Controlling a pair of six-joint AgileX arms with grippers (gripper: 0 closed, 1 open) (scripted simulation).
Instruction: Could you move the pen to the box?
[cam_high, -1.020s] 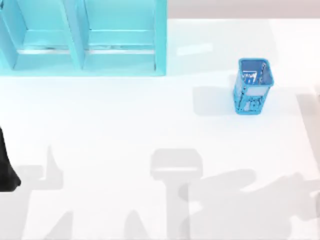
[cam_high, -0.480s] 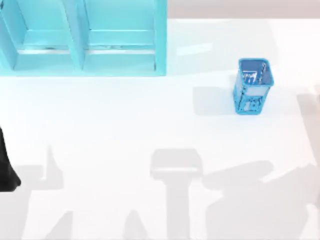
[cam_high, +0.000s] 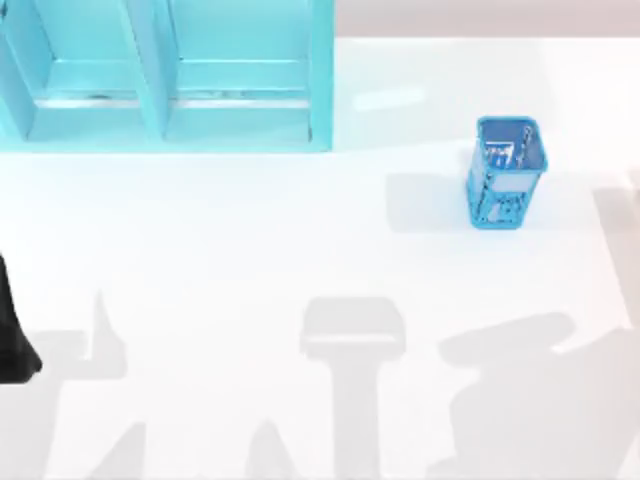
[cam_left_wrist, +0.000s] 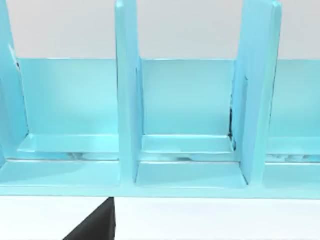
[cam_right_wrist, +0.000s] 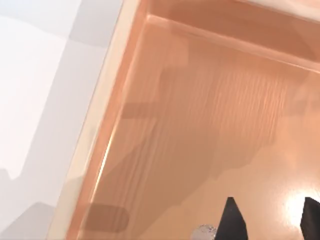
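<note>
Right jaws (cam_right_wrist: 267, 220) apart over box (cam_right_wrist: 210, 125); rounded tip, possibly pen (cam_right_wrist: 204, 232), beside.

A white table (cam_high: 250, 240) fills most of the top view, glossy, with soft grey shadows across its lower half. At the upper left stands a light blue shelf (cam_high: 170, 80) with upright dividers and open compartments; the left wrist view shows it (cam_left_wrist: 190, 150) against a plain pale wall (cam_left_wrist: 185, 30). A strip of grey-beige wall (cam_high: 480, 18) runs along the upper right edge.
</note>
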